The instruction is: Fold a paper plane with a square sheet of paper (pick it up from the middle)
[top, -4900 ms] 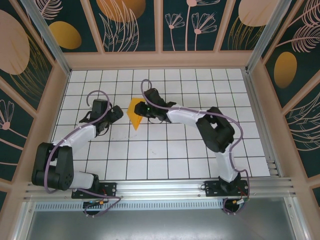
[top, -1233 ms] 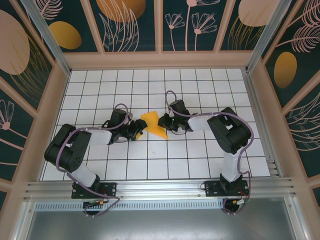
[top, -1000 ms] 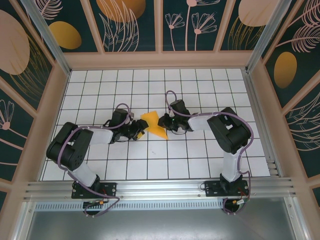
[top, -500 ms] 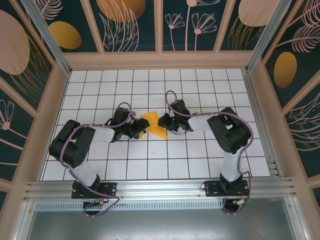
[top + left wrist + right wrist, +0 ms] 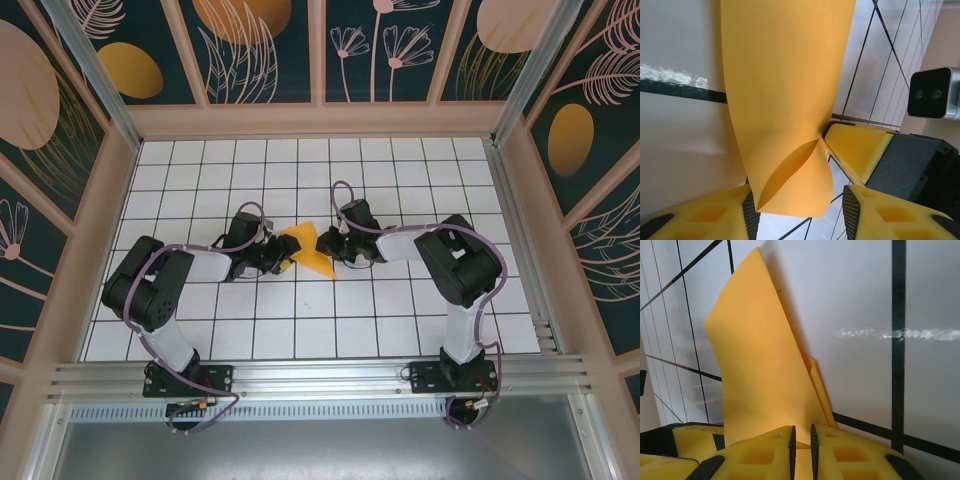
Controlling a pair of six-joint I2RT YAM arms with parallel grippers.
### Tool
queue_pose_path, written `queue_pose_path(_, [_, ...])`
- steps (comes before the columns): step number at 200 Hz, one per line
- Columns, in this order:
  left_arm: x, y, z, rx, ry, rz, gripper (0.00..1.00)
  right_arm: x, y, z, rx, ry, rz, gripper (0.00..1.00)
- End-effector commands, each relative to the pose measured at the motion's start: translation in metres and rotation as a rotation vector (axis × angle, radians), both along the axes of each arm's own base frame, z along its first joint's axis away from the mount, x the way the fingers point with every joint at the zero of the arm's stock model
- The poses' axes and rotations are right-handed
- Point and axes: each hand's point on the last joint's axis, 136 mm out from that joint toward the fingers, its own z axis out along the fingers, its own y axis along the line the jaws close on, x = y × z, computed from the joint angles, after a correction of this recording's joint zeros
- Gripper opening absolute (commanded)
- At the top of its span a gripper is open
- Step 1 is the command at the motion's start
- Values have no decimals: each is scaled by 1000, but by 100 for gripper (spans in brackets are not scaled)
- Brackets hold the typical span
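The square sheet of paper (image 5: 308, 250), orange-yellow and folded into a creased, pointed wedge, stands on edge at the middle of the tiled floor. My right gripper (image 5: 328, 246) is shut on its folded edge; in the right wrist view the paper (image 5: 765, 375) rises from between the pinched jaws (image 5: 801, 440). My left gripper (image 5: 282, 256) comes in from the left and is open. In the left wrist view a curled corner of the paper (image 5: 785, 100) hangs between its fingers (image 5: 797, 215), against the left one and apart from the right one. The paper plane is still being folded from this sheet.
The white gridded floor (image 5: 300, 330) is boxed in by low wooden walls (image 5: 320, 120) with painted panels. The right gripper's yellow finger (image 5: 860, 147) and wrist camera (image 5: 932, 92) sit close behind the paper. A metal rail (image 5: 320, 375) runs along the near edge.
The right gripper first carried the paper toward the middle, then held still. Over the last second the left arm crept right onto the paper's corner and its jaws narrowed.
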Motion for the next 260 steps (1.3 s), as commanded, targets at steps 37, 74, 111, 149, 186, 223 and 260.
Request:
queue_pose_path(37, [3, -7, 5, -33, -17, -14, 35, -11, -5, -17, -30, 12, 33, 21])
queue_pose_path(74, [2, -7, 5, -35, -16, -14, 26, -5, 1, 4, 0, -77, 68, 29])
queue_pose_path(111, [1, -7, 1, -24, -10, -11, 10, 2, 4, 24, 8, -173, 89, 41])
queue_pose_path(149, [2, -4, 0, -6, -3, 5, 2, 9, 1, 60, 9, -345, 110, 55])
queue_pose_path(186, [4, 0, 3, 15, 15, 36, 2, 4, -11, 78, -123, -603, 162, 59])
queue_pose_path(223, [7, 0, 17, 9, 11, 56, 4, -14, -16, 83, -233, -811, 259, 60])
queue_pose_path(260, [10, -2, 20, 15, 17, 59, 4, -39, -3, 78, -344, -1018, 413, 60])
